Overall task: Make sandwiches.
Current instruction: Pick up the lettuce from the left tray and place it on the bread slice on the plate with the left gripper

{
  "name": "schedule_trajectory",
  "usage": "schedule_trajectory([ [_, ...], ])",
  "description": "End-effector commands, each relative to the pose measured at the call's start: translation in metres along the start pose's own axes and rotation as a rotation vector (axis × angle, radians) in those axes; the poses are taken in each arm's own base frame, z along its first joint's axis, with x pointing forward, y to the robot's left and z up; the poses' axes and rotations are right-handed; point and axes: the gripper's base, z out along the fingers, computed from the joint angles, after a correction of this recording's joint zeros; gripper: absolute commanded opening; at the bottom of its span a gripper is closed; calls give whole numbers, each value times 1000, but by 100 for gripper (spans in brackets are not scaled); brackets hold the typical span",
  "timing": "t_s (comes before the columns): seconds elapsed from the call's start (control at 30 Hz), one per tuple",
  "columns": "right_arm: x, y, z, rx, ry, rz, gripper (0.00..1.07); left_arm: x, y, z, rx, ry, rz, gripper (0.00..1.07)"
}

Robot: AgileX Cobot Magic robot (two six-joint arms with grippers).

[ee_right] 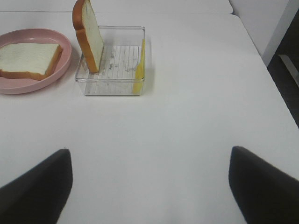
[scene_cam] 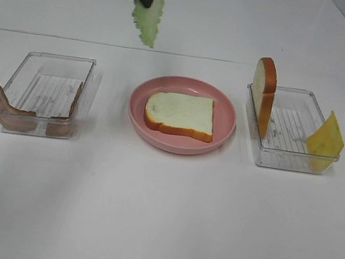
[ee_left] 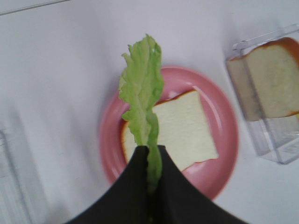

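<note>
Left pincer [ee_left: 150,158] clamps lettuce leaf [ee_left: 142,88] above bread slice [ee_left: 182,128] — right pincer [ee_right: 150,156] spread.

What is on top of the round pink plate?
One white bread slice with orange-brown crust lies flat on the round pink plate. Nothing tops it; the plate beneath is hidden.

Left fingers [ee_left: 133,186] clamped shut aloft; right fingers [ee_right: 37,186] spread wide.

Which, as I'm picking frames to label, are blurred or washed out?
Left wrist view: soft throughout, the lettuce and plate rim smeared. Right wrist view: crisp on the tray, only the right pincer near the lens is fuzzy. Exterior high view: sharp, evenly lit, the white table bright with faint shadows.
</note>
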Motion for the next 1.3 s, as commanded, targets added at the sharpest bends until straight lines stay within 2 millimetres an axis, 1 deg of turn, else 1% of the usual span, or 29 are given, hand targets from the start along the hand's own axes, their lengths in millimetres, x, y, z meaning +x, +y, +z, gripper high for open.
schedule_trajectory([
  [0.03,1,0,-1,1,-18,9,82,2,-20,13,83,-7,0,0],
  [0.1,1,0,-1,1,-18,9,82,11,-44,36,182,20,6,0],
  [0.13,1,0,-1,1,-18,9,82,11,-44,36,182,20,6,0],
  [0.17,1,0,-1,1,-18,9,82,14,-48,42,203,30,8,0],
  [0.2,1,0,-1,1,-18,9,82,14,-48,42,203,30,8,0],
  [0.23,1,0,-1,1,-18,9,82,18,-53,54,241,48,-8,0],
  [0.27,1,0,-1,1,-18,9,82,21,-55,61,257,63,-21,0],
  [0.3,1,0,-1,1,-18,9,82,21,-55,61,257,63,-21,0],
  [0.33,1,0,-1,1,-18,9,82,25,-56,73,289,82,-37,0],
  [0.37,1,0,-1,1,-18,9,82,26,-57,77,305,89,-47,0],
  [0.4,1,0,-1,1,-18,9,82,26,-57,77,305,89,-47,0],
  [0.47,1,0,-1,1,-18,9,82,34,-57,100,383,131,-98,0],
  [0.5,1,0,-1,1,-18,9,82,34,-57,100,383,131,-98,0],
  [0.57,1,0,-1,1,-18,9,82,40,-56,114,403,161,-127,0],
  [0.6,1,0,-1,1,-18,9,82,40,-56,114,403,161,-127,0],
  [0.67,1,0,-1,1,-18,9,82,47,-52,129,407,194,-150,0],
  [0.7,1,0,-1,1,-18,9,82,47,-52,129,407,194,-150,0],
  [0.73,1,0,-1,1,-18,9,82,51,-50,136,401,208,-154,0],
  [0.77,1,0,-1,1,-18,9,82,51,-50,136,401,208,-154,0],
  [0.83,1,0,-1,1,-18,9,82,55,-45,146,377,223,-149,0],
  [0.93,1,0,-1,1,-18,9,82,58,-40,152,337,224,-125,0],
  [1.03,1,0,-1,1,-18,9,82,59,-36,154,302,230,-97,0],
  [1.1,1,0,-1,1,-18,9,82,60,-31,156,241,230,-59,0],
  [1.3,1,0,-1,1,-18,9,82,61,-22,158,149,228,-42,0],
])
